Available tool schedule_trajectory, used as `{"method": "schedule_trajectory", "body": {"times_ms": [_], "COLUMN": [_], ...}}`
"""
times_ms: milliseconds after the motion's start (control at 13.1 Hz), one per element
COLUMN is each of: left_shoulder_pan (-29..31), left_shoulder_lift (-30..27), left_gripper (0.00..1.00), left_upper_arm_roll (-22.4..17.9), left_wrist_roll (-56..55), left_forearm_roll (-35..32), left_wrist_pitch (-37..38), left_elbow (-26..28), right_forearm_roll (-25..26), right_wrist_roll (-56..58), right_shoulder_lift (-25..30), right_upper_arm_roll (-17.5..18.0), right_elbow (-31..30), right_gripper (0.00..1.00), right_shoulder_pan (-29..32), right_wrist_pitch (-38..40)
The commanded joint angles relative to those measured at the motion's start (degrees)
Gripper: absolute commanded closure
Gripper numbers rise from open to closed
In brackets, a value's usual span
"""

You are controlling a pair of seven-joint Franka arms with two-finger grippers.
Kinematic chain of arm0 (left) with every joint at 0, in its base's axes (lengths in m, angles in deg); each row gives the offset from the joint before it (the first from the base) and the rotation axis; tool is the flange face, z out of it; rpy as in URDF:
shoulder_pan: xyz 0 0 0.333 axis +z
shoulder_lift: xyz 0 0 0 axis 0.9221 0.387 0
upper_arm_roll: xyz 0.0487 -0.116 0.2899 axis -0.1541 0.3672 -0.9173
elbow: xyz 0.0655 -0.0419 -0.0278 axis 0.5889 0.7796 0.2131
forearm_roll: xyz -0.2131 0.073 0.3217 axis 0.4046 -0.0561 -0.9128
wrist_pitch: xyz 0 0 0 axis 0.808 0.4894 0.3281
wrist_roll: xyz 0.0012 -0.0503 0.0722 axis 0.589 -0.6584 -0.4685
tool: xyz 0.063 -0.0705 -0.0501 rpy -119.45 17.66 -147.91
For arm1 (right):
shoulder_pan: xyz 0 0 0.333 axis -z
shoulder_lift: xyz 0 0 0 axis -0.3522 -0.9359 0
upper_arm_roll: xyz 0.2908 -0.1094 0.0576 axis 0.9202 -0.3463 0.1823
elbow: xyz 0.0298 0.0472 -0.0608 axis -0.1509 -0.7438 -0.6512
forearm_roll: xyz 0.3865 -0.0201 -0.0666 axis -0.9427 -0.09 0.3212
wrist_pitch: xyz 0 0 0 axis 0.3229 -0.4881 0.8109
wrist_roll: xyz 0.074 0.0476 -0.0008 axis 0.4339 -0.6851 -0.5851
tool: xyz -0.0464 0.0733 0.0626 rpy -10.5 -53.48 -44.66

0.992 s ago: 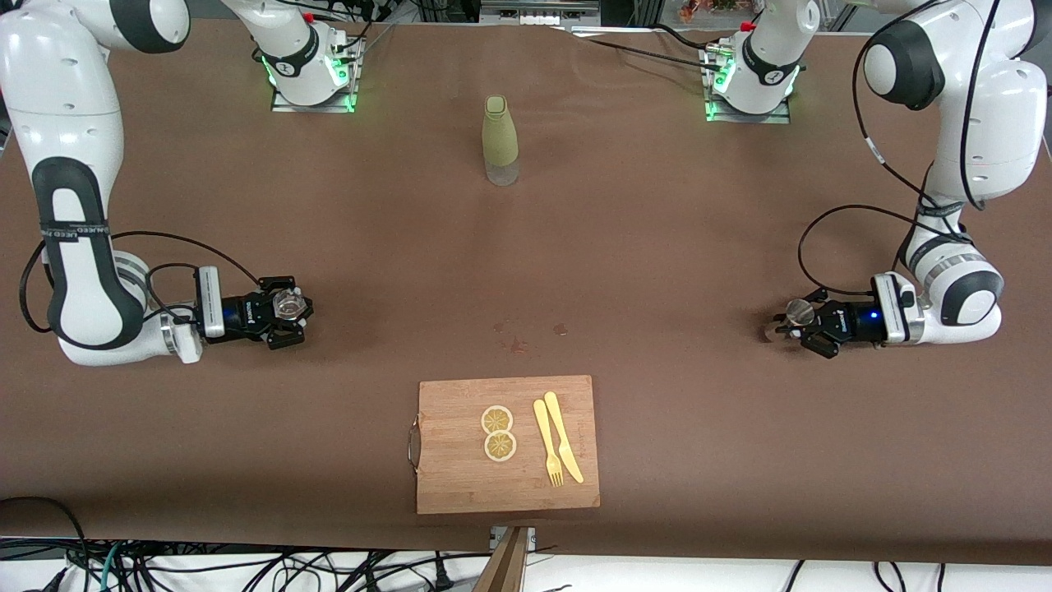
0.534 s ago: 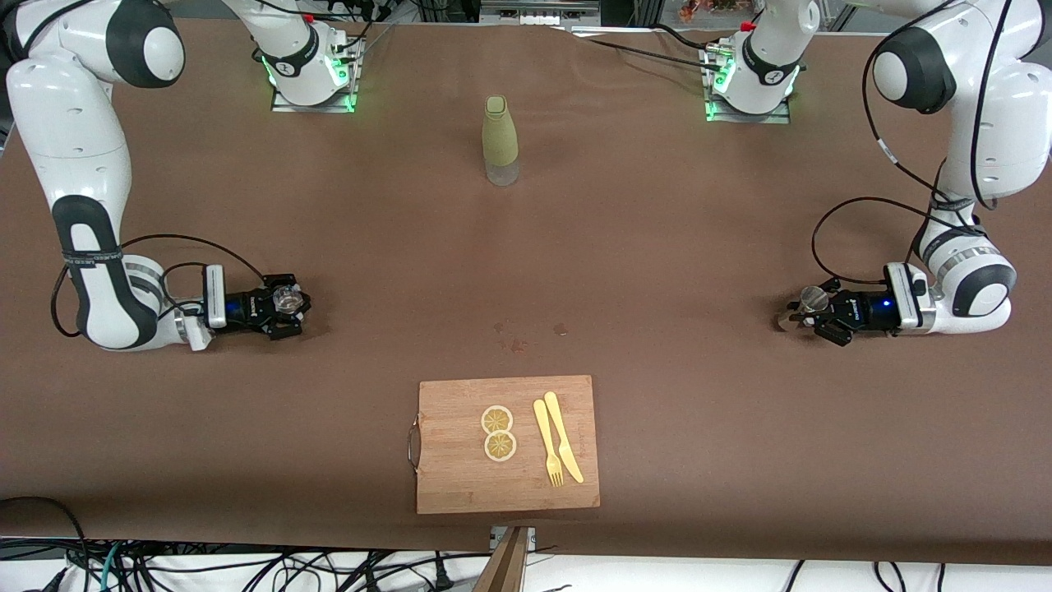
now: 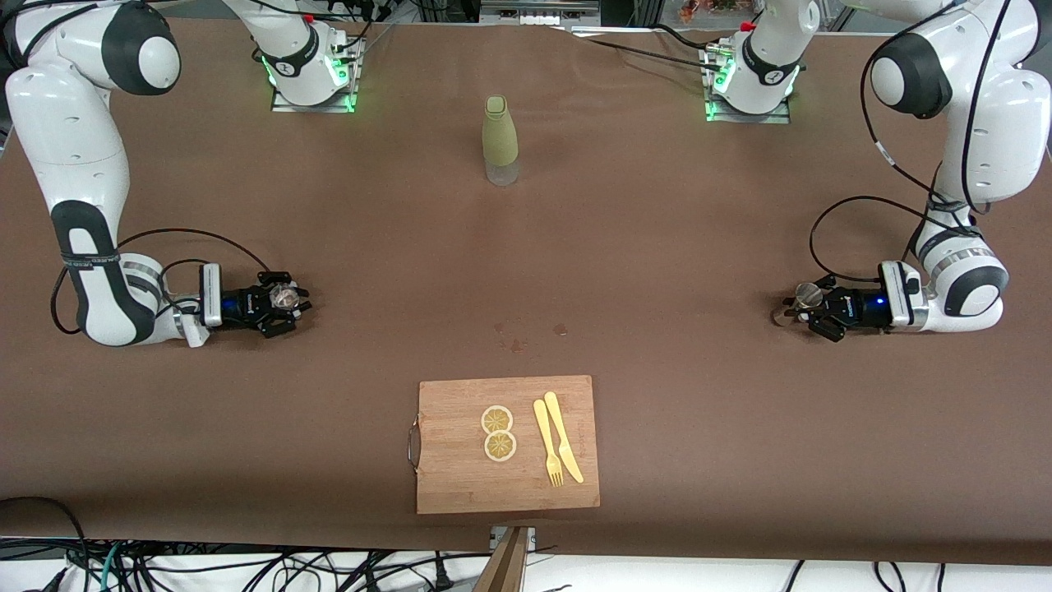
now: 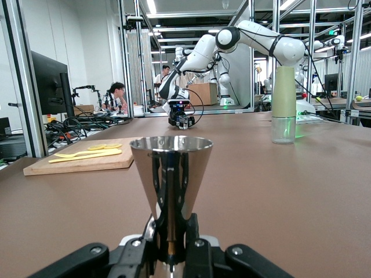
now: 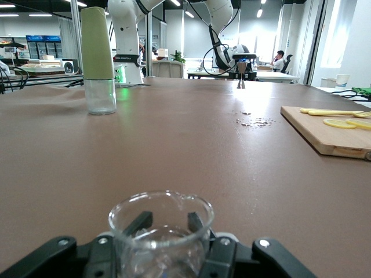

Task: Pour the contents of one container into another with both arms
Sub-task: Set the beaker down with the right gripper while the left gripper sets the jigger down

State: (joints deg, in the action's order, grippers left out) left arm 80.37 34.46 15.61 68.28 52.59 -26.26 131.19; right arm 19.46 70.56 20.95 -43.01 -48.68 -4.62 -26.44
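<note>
Now both white jointed arms have sunk lower toward the brown tabletop (image 3: 657,247). Right pincer (image 3: 283,300) is loosening its hold on a clear glass beaker (image 5: 161,231); left pincer (image 3: 809,302) grips a steel conical jigger (image 4: 170,185).

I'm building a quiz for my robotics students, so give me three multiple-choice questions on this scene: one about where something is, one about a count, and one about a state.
1. Where do the lemon slices lie?
A. on the cutting board
B. beside the bottle
C. in the glass beaker

2. How many lemon slices?
A. one
B. two
C. four

3. What does the left gripper hold?
A. a fork
B. nothing
C. a metal cup

Answers: 1 A, the slices sit on the board beside the yellow cutlery. 2 B, two rounds show. 3 C, its wrist view shows the cup clamped upright; the right gripper holds the beaker.
</note>
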Motion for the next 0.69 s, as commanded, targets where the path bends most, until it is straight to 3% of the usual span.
{"method": "schedule_trajectory", "body": {"times_ms": [0, 611], "left_shoulder_pan": [0.22, 0.13], "left_shoulder_lift": [0.69, 1.92], "left_gripper": [1.0, 1.0], "left_upper_arm_roll": [-0.21, -0.21], "left_wrist_roll": [6.65, 7.44], "left_forearm_roll": [-1.81, -3.83], "left_wrist_pitch": [0.49, -3.19], "left_elbow": [-0.51, -0.59], "right_forearm_roll": [-0.26, 2.46], "right_wrist_roll": [-1.14, -10.52], "right_shoulder_lift": [-0.52, 3.34], "right_upper_arm_roll": [0.4, -8.73], "right_elbow": [0.52, 1.14], "right_gripper": [0.0, 0.0], "right_shoulder_pan": [1.05, 0.87], "right_wrist_pitch": [0.05, 2.51]}}
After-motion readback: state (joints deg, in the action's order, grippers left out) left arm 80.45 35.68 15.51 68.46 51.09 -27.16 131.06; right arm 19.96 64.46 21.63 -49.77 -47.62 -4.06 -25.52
